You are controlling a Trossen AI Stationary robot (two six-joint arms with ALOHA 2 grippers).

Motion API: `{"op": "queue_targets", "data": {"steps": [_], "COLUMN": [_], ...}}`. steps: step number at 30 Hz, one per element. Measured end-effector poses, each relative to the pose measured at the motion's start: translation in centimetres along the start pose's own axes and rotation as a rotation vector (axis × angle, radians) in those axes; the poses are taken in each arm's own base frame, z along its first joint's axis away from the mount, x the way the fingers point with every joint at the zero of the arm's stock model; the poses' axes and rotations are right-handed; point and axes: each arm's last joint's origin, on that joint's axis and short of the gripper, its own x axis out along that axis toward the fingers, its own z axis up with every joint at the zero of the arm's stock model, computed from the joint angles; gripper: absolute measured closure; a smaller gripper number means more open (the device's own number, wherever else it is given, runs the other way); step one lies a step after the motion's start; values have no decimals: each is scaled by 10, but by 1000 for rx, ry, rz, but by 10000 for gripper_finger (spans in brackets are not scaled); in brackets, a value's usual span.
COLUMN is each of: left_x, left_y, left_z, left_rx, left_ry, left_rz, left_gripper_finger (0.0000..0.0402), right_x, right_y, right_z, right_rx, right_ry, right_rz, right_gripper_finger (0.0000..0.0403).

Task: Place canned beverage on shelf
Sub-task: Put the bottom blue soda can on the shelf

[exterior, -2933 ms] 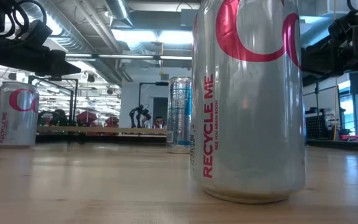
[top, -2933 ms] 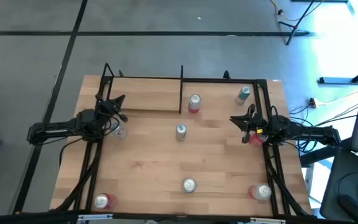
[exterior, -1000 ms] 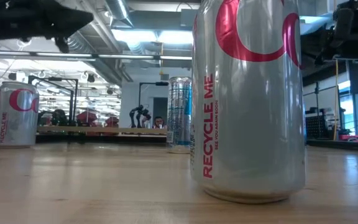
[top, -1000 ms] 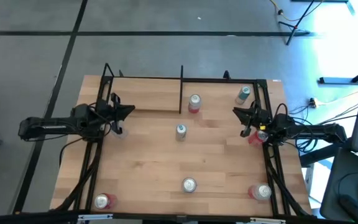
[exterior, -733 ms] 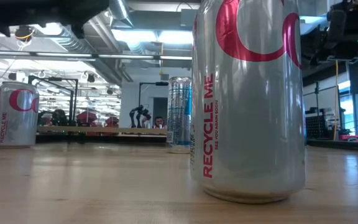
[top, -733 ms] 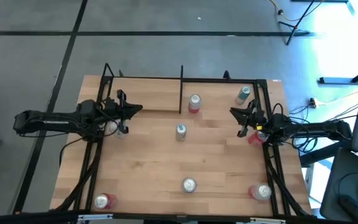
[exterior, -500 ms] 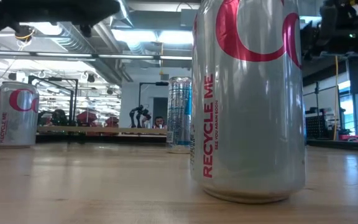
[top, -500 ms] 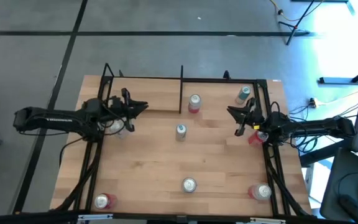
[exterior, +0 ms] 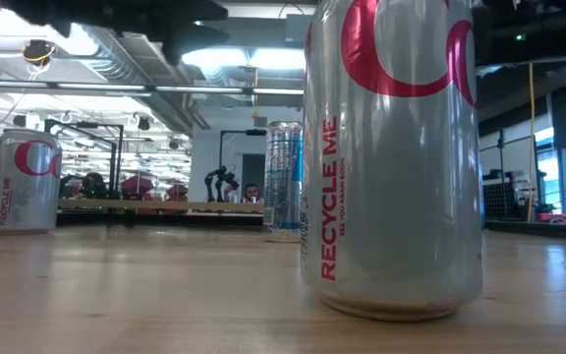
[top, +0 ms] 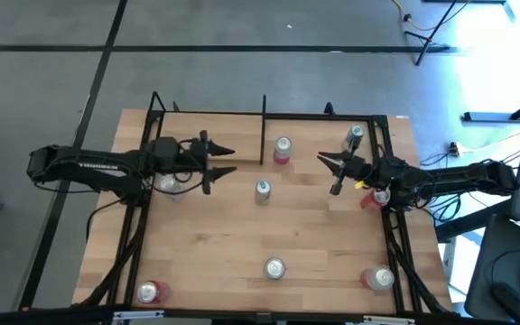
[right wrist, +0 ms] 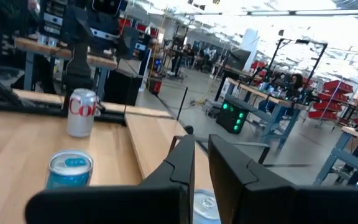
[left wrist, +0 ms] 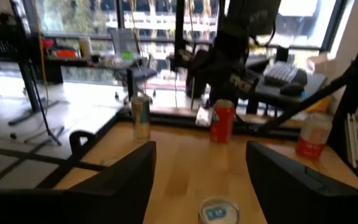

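My left gripper [top: 227, 161] hangs open over the table's left-centre, in front of the shelf [top: 224, 131], pointing right toward a blue-topped can [top: 263, 190] that stands at the table's middle. That can's top [left wrist: 218, 210] shows below the gap between the left fingers [left wrist: 201, 149], and nothing is between them. My right gripper [top: 325, 170] is shut and empty, right of centre, pointing left. A silver-and-red can [top: 283, 149] stands just right of the shelf's end rod. Another can [top: 165, 184] stands under the left arm.
More cans stand about: a teal one [top: 355, 135] at the far right, a red one [top: 373, 199] by the right arm, and three along the near edge [top: 152, 292], [top: 273, 268], [top: 379, 278]. Black frame rods [top: 263, 126] border the back and sides.
My left gripper has moved toward the table's right, out over the middle, and has opened. My right gripper has moved toward the table's left, staying shut. No can has moved.
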Motion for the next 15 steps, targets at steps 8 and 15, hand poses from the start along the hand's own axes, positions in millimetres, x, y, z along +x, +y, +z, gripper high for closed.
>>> {"op": "queue_targets", "data": {"steps": [8, 15], "left_x": [33, 58], "left_y": [-22, -40], "left_z": [4, -20], "left_rx": [11, 28], "left_ry": [102, 195], "left_rz": [-49, 47], "left_gripper_finger": [161, 162], "right_x": [2, 1], "right_y": [1, 1], "right_z": [-2, -5], "right_rx": [-47, 36], "right_ry": [34, 63], "right_rz": [-17, 4], "right_gripper_finger": [364, 364]}}
